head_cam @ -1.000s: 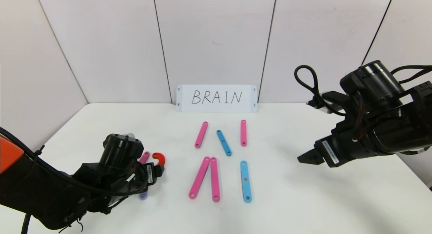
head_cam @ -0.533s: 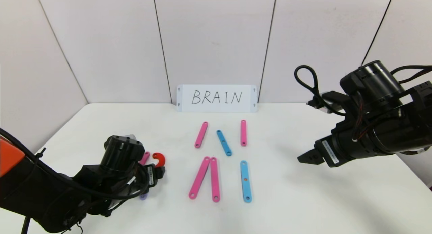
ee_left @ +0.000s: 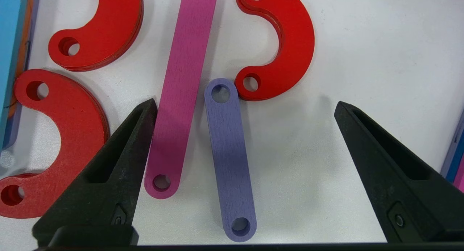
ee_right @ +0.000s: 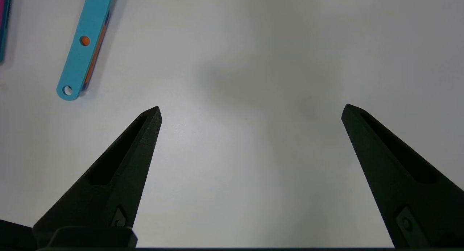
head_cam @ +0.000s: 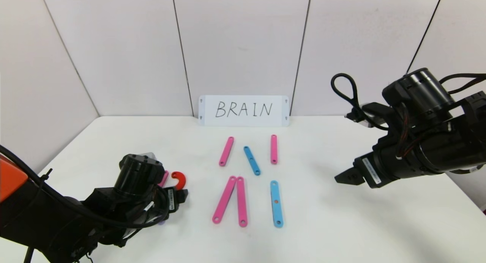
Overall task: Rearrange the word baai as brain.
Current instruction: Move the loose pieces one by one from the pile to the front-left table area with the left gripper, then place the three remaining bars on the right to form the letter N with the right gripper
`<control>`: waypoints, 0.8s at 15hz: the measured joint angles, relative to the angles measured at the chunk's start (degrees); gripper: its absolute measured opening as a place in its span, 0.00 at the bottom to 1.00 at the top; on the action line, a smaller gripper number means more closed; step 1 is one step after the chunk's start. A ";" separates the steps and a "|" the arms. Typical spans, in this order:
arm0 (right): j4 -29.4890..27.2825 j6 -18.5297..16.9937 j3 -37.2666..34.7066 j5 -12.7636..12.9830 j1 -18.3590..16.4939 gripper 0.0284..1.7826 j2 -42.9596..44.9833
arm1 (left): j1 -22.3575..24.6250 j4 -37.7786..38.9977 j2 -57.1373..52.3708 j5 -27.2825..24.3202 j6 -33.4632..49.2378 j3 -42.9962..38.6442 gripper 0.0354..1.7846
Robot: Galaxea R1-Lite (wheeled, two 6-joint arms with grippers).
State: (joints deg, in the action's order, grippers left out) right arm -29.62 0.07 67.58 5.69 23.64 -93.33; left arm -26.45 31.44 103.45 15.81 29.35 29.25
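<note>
Since a second ago our left gripper has eased back slightly, jaws wide, empty. Directly beneath lies the purple strip, long axis running away from us. Our right gripper hangs open, well apart.

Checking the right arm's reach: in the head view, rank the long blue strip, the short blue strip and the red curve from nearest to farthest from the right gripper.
From the right gripper:
1. Long blue strip, front, right of the pink pair.
2. Short blue strip, in the back row.
3. Red curve, far left beside the left gripper.
</note>
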 joint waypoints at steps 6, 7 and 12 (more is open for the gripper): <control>1.38 -0.23 0.09 0.09 -0.13 0.98 0.00 | 0.68 -0.41 -1.91 -0.27 -0.01 1.04 0.95; 1.66 -0.29 0.07 0.15 -0.27 0.98 0.00 | 1.05 -0.82 -3.15 -0.27 -0.20 1.82 0.95; 6.01 -1.28 0.27 -0.13 -0.73 0.98 0.26 | 2.23 -9.64 -13.63 -0.27 -3.36 8.68 0.95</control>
State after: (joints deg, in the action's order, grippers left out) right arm -23.61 -1.21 67.85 5.56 22.91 -93.08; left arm -24.22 21.80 89.82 15.54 25.99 37.92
